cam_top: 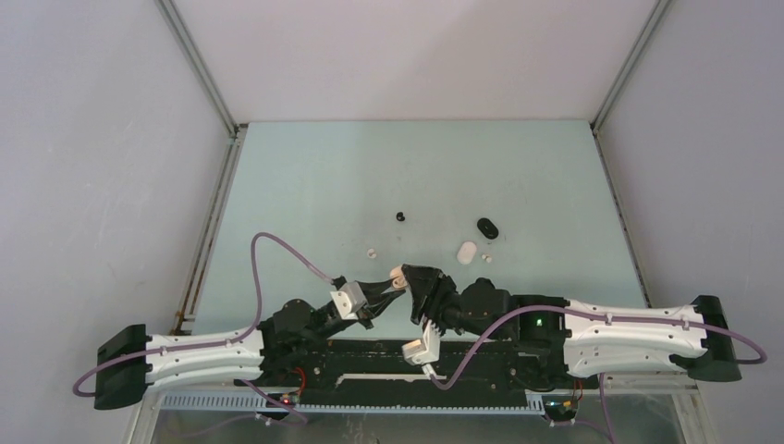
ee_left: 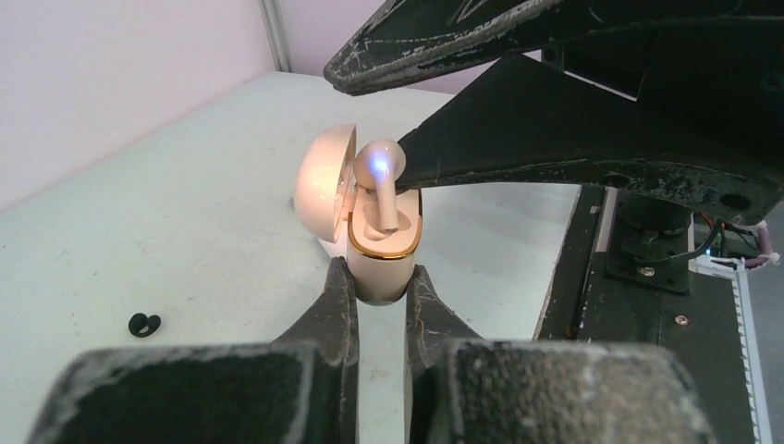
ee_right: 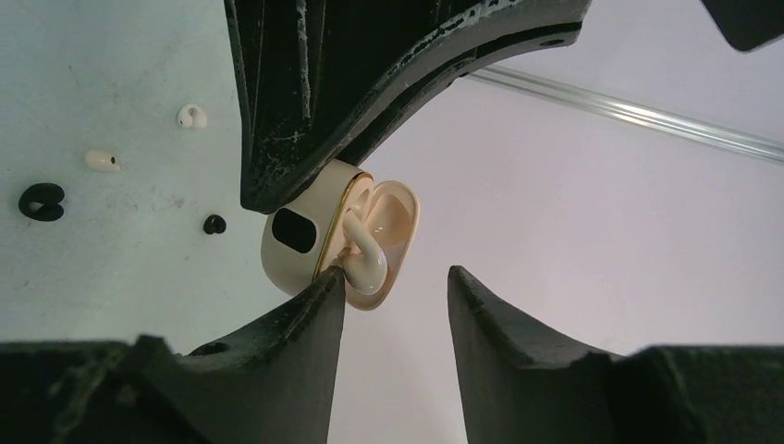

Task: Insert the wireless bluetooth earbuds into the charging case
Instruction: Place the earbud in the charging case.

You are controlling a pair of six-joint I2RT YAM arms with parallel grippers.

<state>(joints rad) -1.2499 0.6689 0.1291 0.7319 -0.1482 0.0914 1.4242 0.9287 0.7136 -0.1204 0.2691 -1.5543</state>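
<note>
Left wrist view, middle: the left gripper [ee_left: 379,289] pinches the cream case [ee_left: 381,264], lid open. One cream earbud [ee_left: 379,171] stands in its hole and looks not fully in. The right gripper [ee_right: 398,289] is open, one finger touching it. Other earbuds [ee_right: 102,160] wait on the table [ee_right: 120,55], upper left of the right wrist view.

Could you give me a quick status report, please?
Left gripper shut on open case. Right gripper open, finger touching cream bud standing in slot. Nothing blocking.
</note>
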